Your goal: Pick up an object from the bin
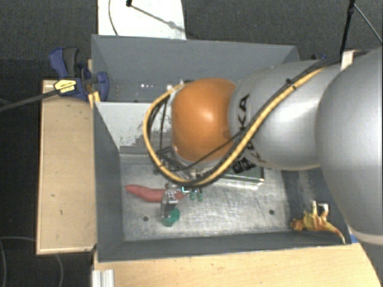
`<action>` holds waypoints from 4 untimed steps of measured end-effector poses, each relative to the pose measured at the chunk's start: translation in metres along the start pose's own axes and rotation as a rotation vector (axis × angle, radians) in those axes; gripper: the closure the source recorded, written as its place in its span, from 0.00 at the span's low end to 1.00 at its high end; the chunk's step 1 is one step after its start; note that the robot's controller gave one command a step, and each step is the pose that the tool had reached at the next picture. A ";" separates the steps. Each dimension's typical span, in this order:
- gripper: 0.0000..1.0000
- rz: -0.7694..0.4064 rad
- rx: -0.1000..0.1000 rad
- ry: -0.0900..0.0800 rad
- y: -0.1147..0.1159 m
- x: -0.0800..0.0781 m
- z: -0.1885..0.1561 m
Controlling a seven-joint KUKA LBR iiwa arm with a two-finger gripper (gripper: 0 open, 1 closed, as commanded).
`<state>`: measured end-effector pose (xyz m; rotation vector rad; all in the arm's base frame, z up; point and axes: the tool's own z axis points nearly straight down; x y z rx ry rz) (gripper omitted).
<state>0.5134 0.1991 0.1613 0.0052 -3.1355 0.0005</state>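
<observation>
My gripper [172,197] reaches down from under the arm's wrist into the left half of the bin. Its tip is right above a small round green thing [171,217] on the bin floor near the front wall, and seems to touch it. A red, elongated, slightly curved thing [143,192] lies flat just left of the gripper, its right end running under it. Small green bits [195,194] show beside the gripper on its right.
A flat dark thing in clear wrapping [246,176] lies mid-bin, partly under the arm. A yellow-orange figure [312,222] sits in the front right corner. The arm and its orange cover hide the back and right of the bin.
</observation>
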 end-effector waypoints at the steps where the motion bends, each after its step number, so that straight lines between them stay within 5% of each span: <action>1: 0.00 0.006 -0.002 -0.008 -0.001 -0.002 -0.005; 2: 1.00 -0.012 -0.025 -0.037 -0.016 -0.020 0.071; 3: 1.00 -0.012 -0.022 -0.040 -0.018 -0.018 0.078; 4: 1.00 -0.068 -0.001 -0.009 -0.027 -0.031 -0.044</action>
